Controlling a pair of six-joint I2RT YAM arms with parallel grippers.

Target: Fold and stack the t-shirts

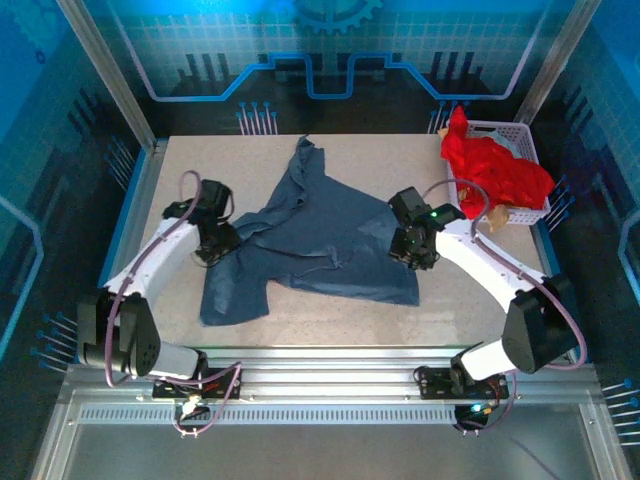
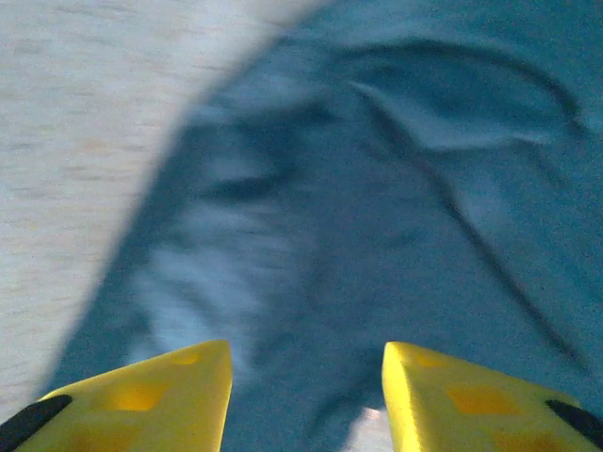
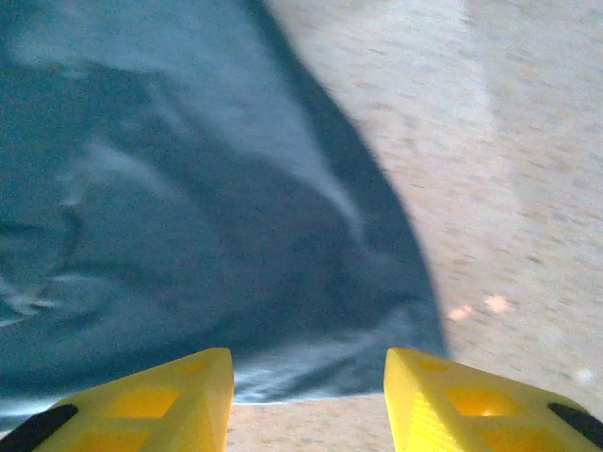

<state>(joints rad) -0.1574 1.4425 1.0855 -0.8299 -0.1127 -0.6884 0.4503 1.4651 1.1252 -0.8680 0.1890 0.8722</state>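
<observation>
Between left claw (image 2: 306,350) and right claw (image 3: 306,354), blue shirt (image 1: 320,235) is lying crumpled; both are hovering part-open, empty, at its edges, likely for spreading.

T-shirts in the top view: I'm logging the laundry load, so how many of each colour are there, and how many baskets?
Slate-blue t-shirt: 1
Red t-shirt: 1
White lattice basket: 1
Total: 3
Tan bit at the basket's near edge: too hidden to count.
</observation>
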